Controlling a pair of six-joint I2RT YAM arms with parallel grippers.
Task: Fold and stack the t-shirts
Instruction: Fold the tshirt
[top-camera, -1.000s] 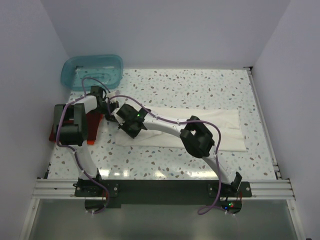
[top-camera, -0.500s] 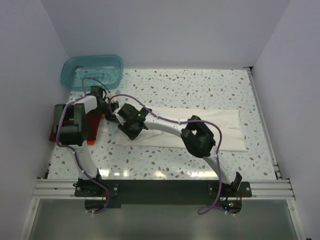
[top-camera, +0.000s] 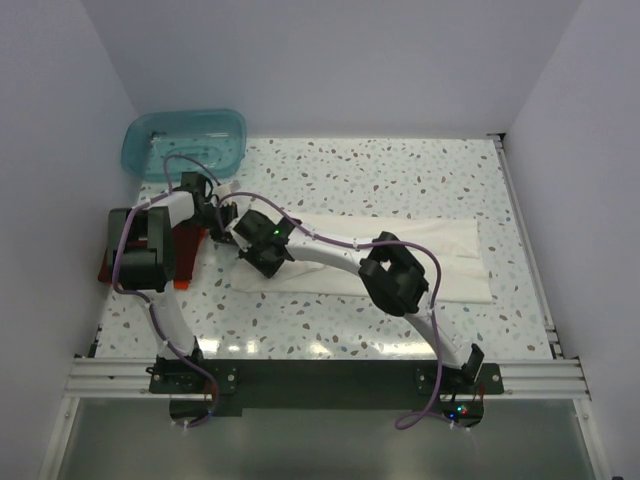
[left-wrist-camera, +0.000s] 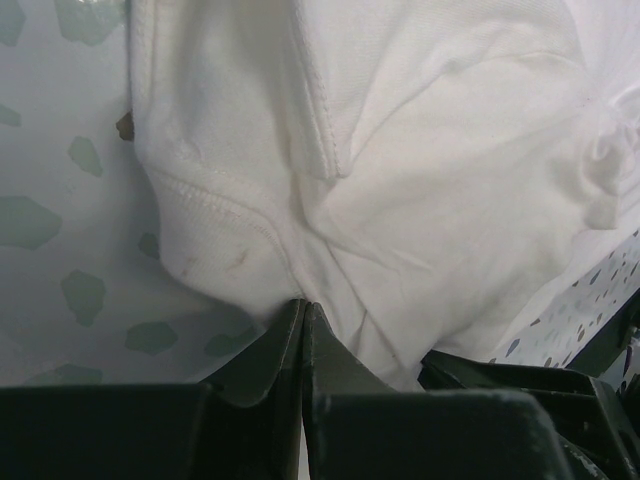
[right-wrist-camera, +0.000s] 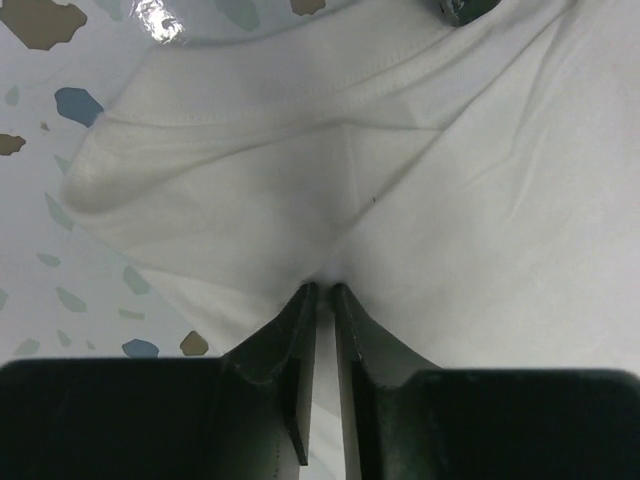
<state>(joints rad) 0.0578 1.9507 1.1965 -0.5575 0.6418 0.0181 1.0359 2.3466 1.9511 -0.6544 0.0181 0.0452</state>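
Observation:
The cream-white t-shirt (top-camera: 450, 262) lies as a long flat band across the middle of the table. Both grippers are at its left end. My left gripper (top-camera: 218, 215) is shut on a bunched fold of the white cloth (left-wrist-camera: 420, 150); its jaws meet at the cloth (left-wrist-camera: 302, 303). My right gripper (top-camera: 252, 256) is just nearer, and is shut on a pinch of the same shirt (right-wrist-camera: 450, 200), with cloth between the tips (right-wrist-camera: 325, 290). The dark red folded shirt (top-camera: 190, 243) lies at the left edge, mostly under the left arm. An orange edge (top-camera: 181, 285) shows at its near side.
The translucent teal tub (top-camera: 185, 140) stands at the far left corner. The speckled table (top-camera: 400, 180) shows bare behind the shirt. A raised rail (top-camera: 528, 260) runs along the right edge. The right arm's forearm lies over the shirt.
The right wrist has shifted very slightly at the shirt's left end. Both grippers stay shut on the white cloth.

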